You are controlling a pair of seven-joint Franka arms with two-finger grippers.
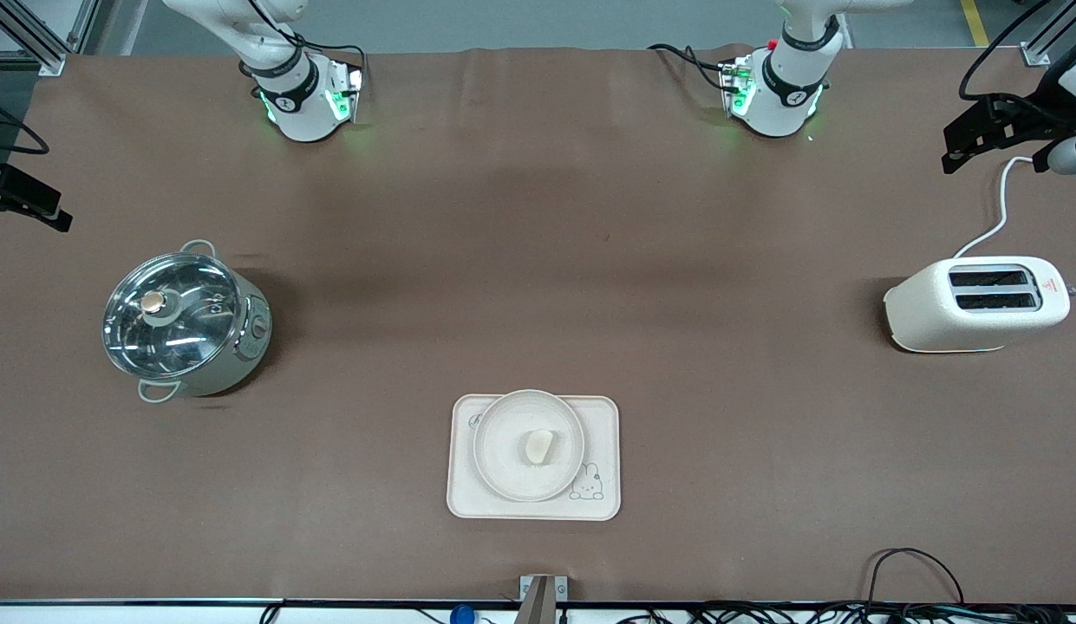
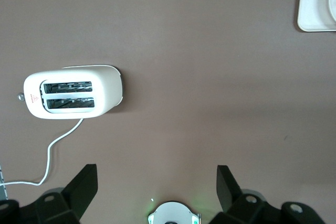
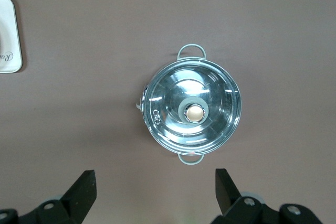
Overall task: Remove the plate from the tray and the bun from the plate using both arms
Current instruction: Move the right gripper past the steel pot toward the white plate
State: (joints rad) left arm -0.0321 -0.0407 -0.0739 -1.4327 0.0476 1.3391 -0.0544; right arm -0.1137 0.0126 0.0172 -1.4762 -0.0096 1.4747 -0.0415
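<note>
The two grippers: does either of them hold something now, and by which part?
Nothing is held. The left gripper is open above the toaster; the right gripper is open above the pot.

Open brown table (image 1: 538,260) between the obstacles

The middle is left bare; a lidded pot (image 1: 184,321) stands toward the right arm's end, a toaster (image 1: 977,305) toward the left arm's, the tray (image 1: 600,416) nearer the front camera.

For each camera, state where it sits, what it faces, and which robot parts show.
Front view: high across the table, facing both bases; round cream plate holding pale bun on rabbit tray.
Left wrist view: above white toaster, looking down; open left gripper.
Right wrist view: above glass-lidded steel pot, looking down; open right gripper.
Both wrist views catch a tray edge.
</note>
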